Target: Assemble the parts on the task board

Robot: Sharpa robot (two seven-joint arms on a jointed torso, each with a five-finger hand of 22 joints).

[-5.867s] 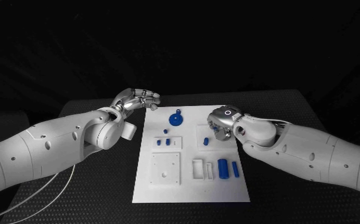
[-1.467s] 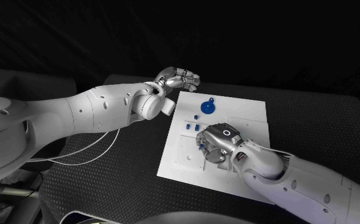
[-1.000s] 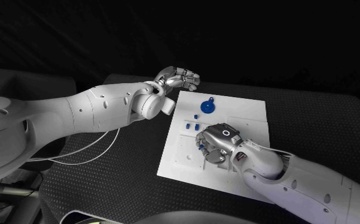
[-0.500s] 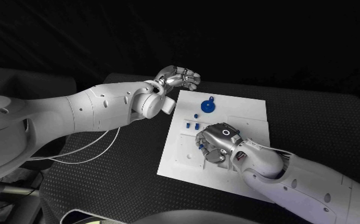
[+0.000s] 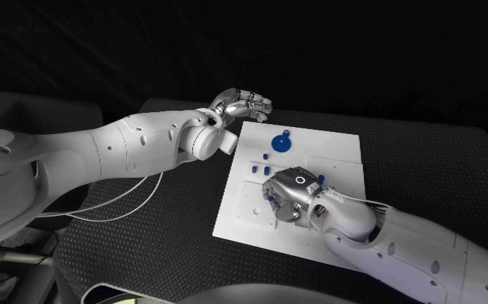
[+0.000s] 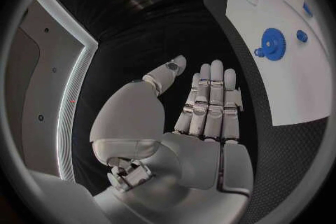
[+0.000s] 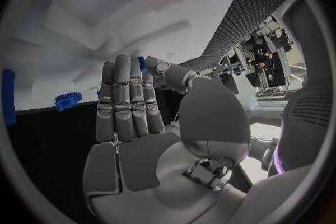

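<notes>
Right hand at work over the board's middle; assembly looks barely begun.

Nearest, the right hand [image 5: 290, 198] hovers low over the middle of the task board [image 5: 336, 156]. In the right wrist view its fingers [image 7: 126, 101] lie straight and side by side, with a small blue part [image 7: 142, 63] pinched between thumb tip and fingertip; which seat it is meant for I cannot tell. Just beyond the hand, small blue pegs [image 5: 259, 169] stand or lie on the board, and further off the blue gear [image 5: 281, 143] lies near the far edge, apparently unmounted. Farthest, the left hand [image 5: 242, 106] hangs off the board's far left corner, fingers together, holding nothing. Judging by this, most parts await placement.
</notes>
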